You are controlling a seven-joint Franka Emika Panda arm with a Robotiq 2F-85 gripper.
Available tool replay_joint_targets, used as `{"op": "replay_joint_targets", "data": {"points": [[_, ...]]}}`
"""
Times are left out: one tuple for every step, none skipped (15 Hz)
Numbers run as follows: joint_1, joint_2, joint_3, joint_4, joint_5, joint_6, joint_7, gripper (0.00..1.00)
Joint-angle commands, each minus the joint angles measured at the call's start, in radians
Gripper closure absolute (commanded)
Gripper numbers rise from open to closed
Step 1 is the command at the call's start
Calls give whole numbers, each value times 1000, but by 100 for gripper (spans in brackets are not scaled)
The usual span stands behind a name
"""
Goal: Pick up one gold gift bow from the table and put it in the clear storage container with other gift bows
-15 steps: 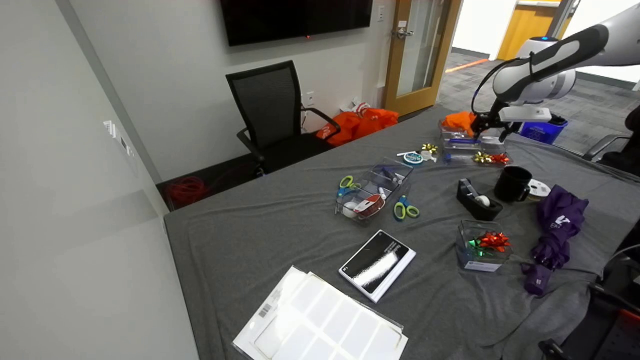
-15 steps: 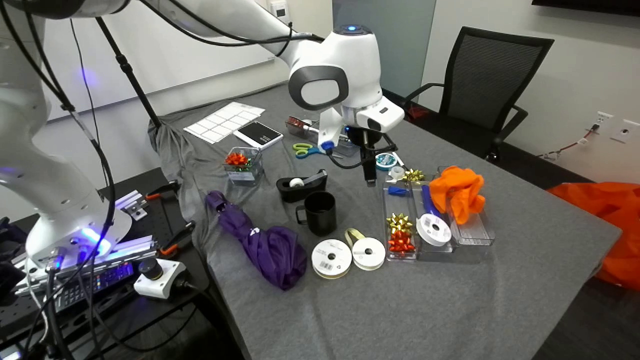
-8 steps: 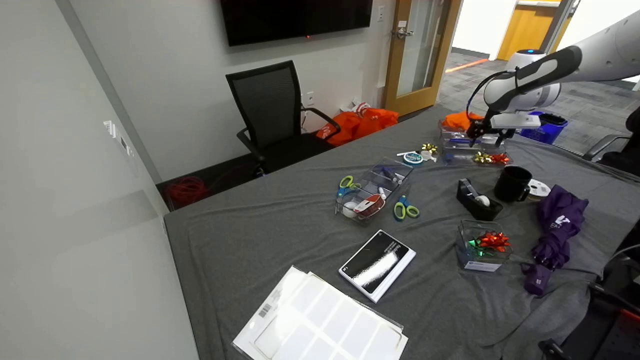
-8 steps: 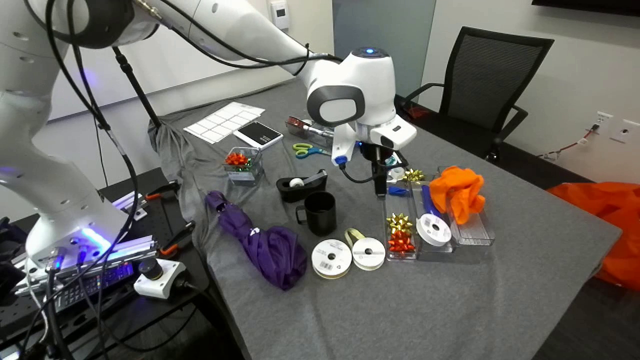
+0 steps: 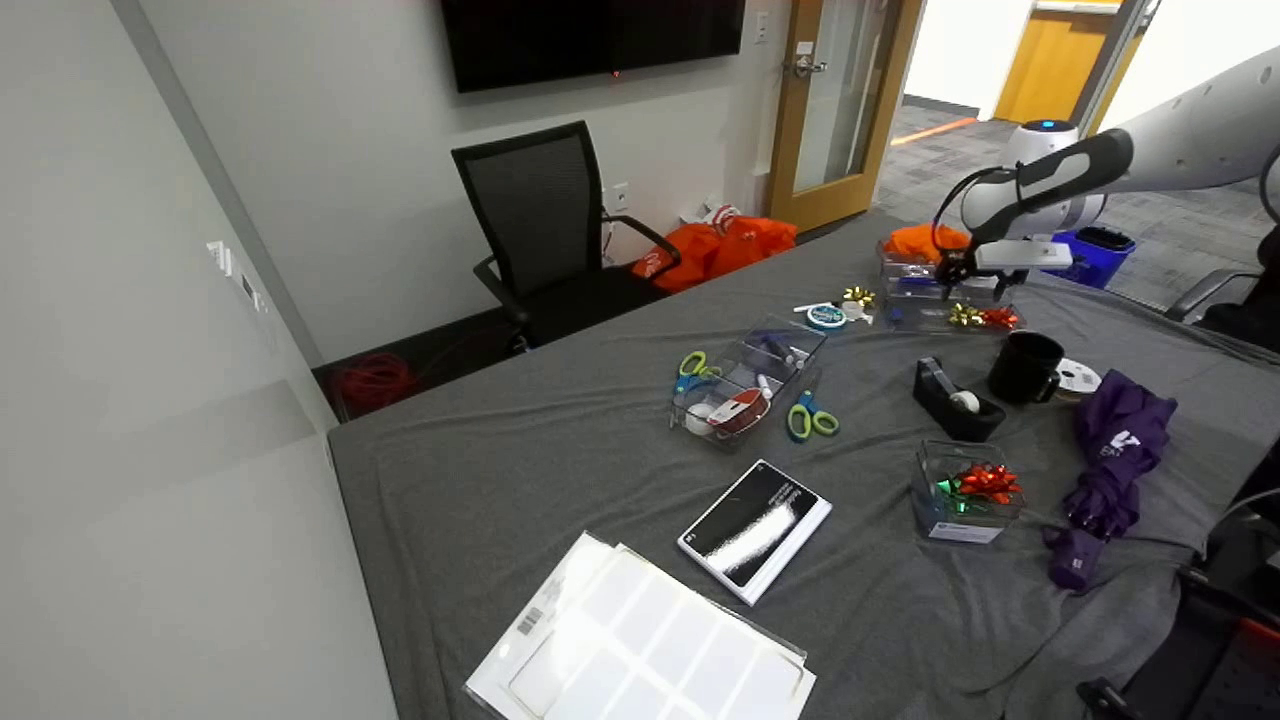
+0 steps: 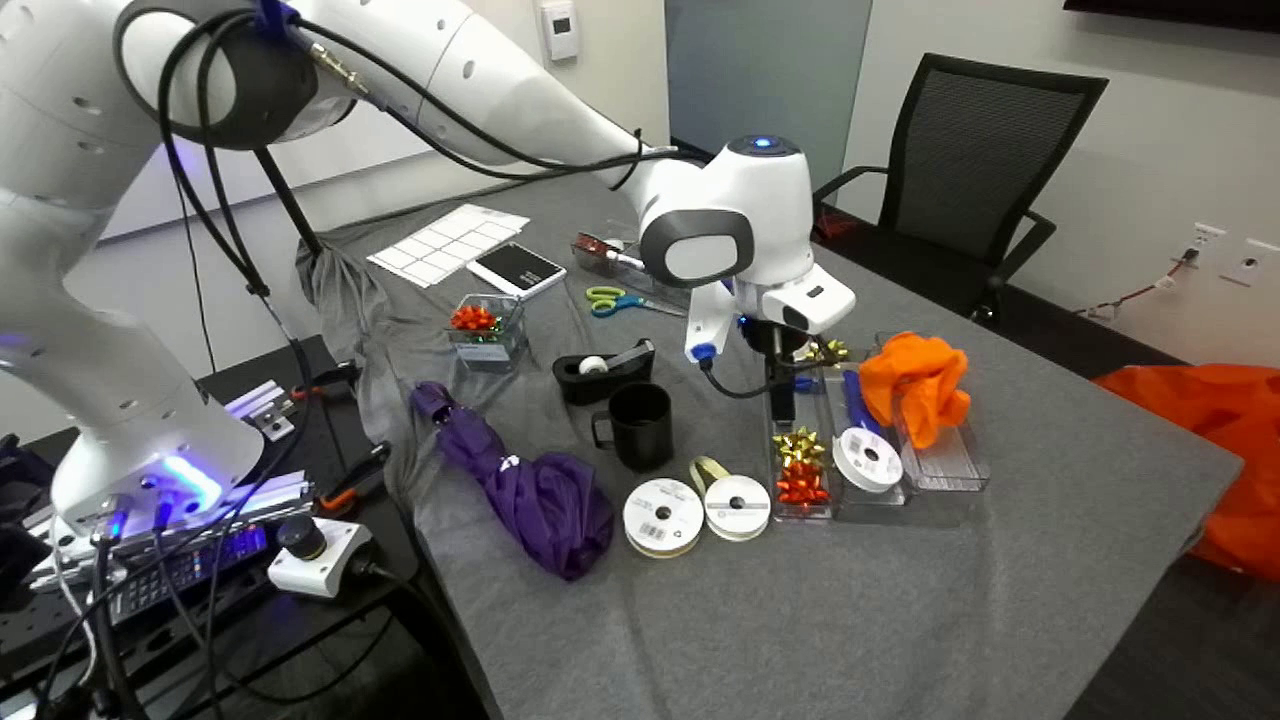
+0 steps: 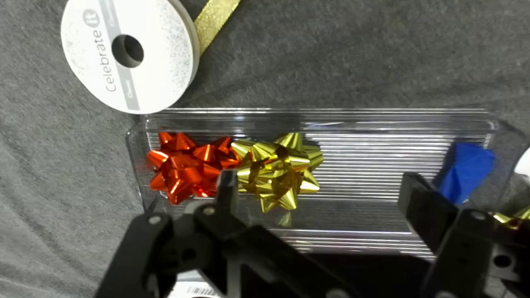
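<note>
Meeting rm., grey cloth-covered table (image 6: 700, 630). Over the last sec. the gripper (image 7: 319, 182) has come lower & across, now above one compartment of a clear divided tray (image 7: 356, 161); nothing on the cloth has visibly shifted. Wrist view, L to R: red bow (image 7: 186, 165); gold bow (image 7: 278, 174), seemingly touching it; blue piece (image 7: 468, 171), identity unclear, near the opposite end. Jaws stand wide apart, holding nothing; gold bow lies w/in their span, nearer the view-L jaw; contact can't be told. Likely meaning: approach nearly done, grasp next, w/ some centring called for & a risk of nipping the red bow too. Second gold bow (image 5: 859, 297), on the cloth just beside the tray, is a poss. alt. target.

Surface, L to R in an exterior view: label sheets (image 6: 450, 243); clear storage container (image 6: 490, 352), upright, w/ other bows (image 6: 473, 318) (red, green) inside; purple umbrella (image 6: 545, 505); tape dispenser (image 6: 610, 385); green-handled scissors (image 6: 625, 304); black mug (image 6: 640, 430); ribbon spools (image 6: 678, 515); tray, orange cloth (image 6: 918, 385) over its view-R side. Container stands well apart from tray; carry would prob. run back past mug & dispenser. Room, same order: thermostat (image 6: 560, 30); mesh chair (image 6: 985, 170); orange bag (image 6: 1220, 450) on floor.
</note>
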Motion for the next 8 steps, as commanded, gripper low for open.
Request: {"op": "replay_joint_targets", "data": {"points": [[-10, 79, -23, 103, -28, -34, 59, 0], [-10, 95, -28, 120, -34, -37, 73, 0], [-11, 110, -32, 136, -37, -40, 85, 0], [-13, 125, -34, 153, -39, -44, 95, 0], [-17, 138, -31, 168, -39, -50, 99, 0], [-20, 149, -27, 184, -37, -57, 102, 0], [-26, 159, -20, 197, -32, -63, 100, 0], [-32, 168, -13, 210, -28, -67, 96, 0]]}}
